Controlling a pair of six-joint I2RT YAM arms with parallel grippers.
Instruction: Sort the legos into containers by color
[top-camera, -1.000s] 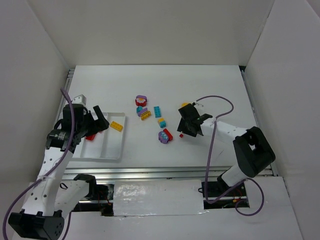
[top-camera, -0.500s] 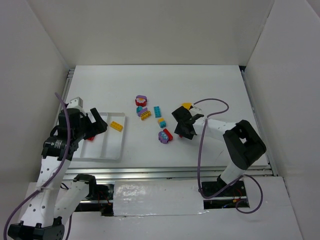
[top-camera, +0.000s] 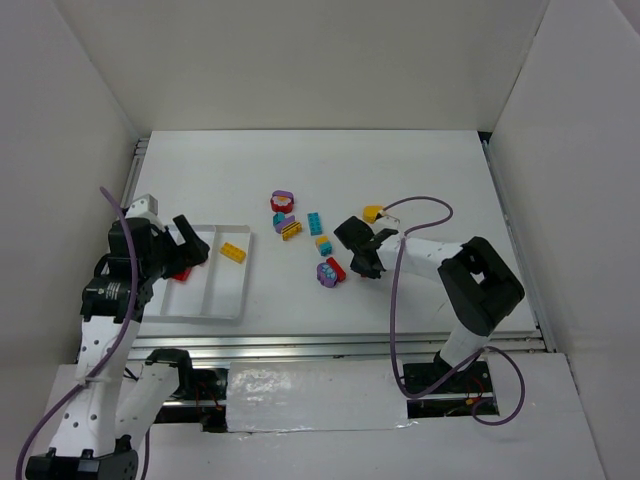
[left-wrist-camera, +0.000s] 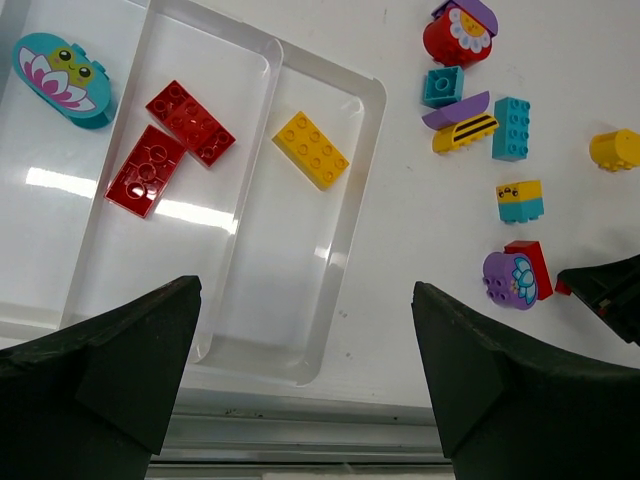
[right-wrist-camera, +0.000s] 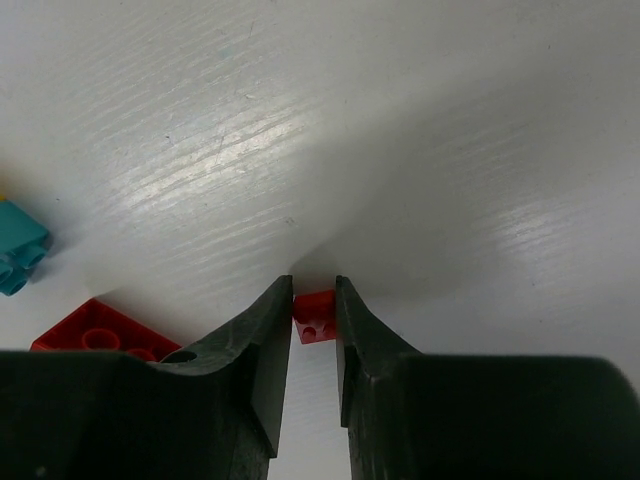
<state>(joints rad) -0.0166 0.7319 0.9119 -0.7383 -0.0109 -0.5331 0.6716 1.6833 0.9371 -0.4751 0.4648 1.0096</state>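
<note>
White tray (left-wrist-camera: 372, 100): inside, two red bricks (left-wrist-camera: 190, 122), yellow brick (left-wrist-camera: 312, 150), teal piece (left-wrist-camera: 64, 80) printed with pink-white flower and green frog. Outside tray: purple flower-print piece (left-wrist-camera: 500, 280), yellow black-striped piece (left-wrist-camera: 466, 130). Between black fingers (right-wrist-camera: 265, 360): small red brick (right-wrist-camera: 316, 315).

Small red brick (right-wrist-camera: 316, 315) half hidden between right gripper (right-wrist-camera: 315, 288) fingers, flat red brick (right-wrist-camera: 90, 335) partly behind one, teal brick (right-wrist-camera: 18, 240) and tray (left-wrist-camera: 290, 270) cut by left edges

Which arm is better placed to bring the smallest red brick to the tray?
Right: the right end effector grips the small red brick; the left end effector hangs open over the tray.
</note>
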